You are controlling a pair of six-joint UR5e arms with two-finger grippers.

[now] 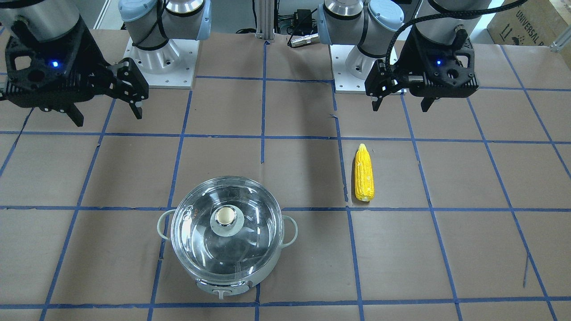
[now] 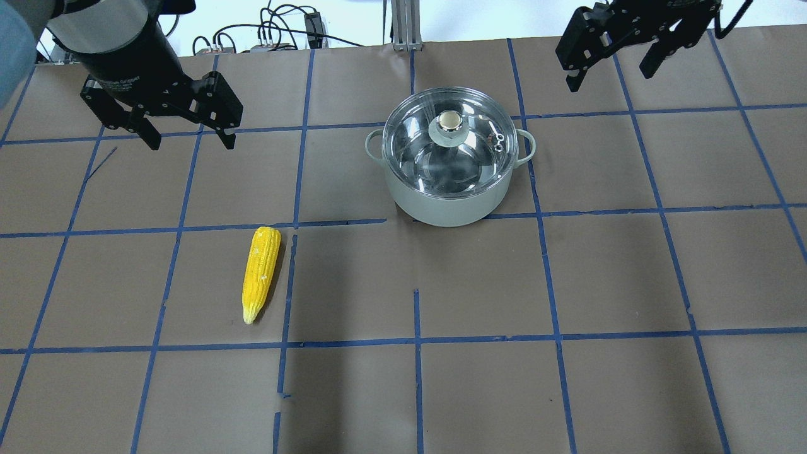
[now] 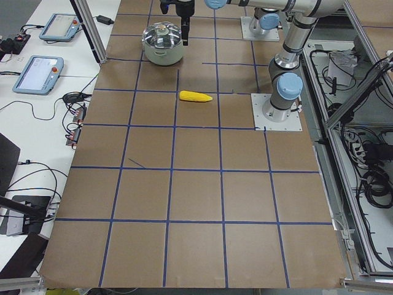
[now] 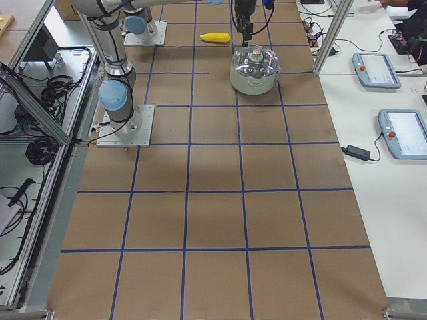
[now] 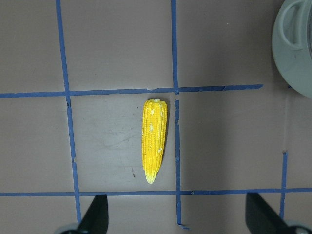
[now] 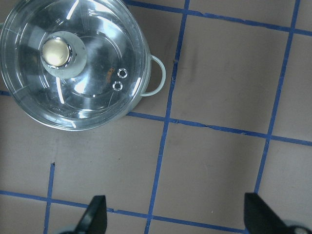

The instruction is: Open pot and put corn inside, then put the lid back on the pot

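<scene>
I see the pot [image 2: 441, 202] standing on the table [image 2: 479, 277], slightly right of centre and towards the far side. Its clear lid [image 2: 470, 154] is seated on it, closed. The corn [image 2: 260, 272] lies flat on the table on my left side, well apart from the pot, its pointed tip towards the robot. The left gripper [image 2: 191, 135] hangs above the table beyond the corn, fingers spread and empty. The right gripper [image 2: 609, 72] hangs off to the pot's right, also spread and empty.
</scene>
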